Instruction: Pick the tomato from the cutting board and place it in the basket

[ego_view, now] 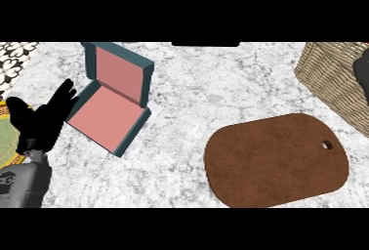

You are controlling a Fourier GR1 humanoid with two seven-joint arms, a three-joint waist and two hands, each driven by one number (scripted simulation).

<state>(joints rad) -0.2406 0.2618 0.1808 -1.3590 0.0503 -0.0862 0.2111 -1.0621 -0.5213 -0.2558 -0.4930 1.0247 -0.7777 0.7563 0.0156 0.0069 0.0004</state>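
- The brown rounded wooden cutting board (pixel 276 160) lies bare on the white marbled desk (pixel 194 83); no tomato shows on it or anywhere in view.
- A dark shape at the woven wicker basket (pixel 333 78), far right edge, may be the right hand; fingers cannot be told.
- The black left hand (pixel 45 122) rests open, fingers up, beside an open teal box with pink lining (pixel 112 100).
- A tomato likely handles soft and smooth, best cupped around its sides.
- Open desk lies between board and basket.
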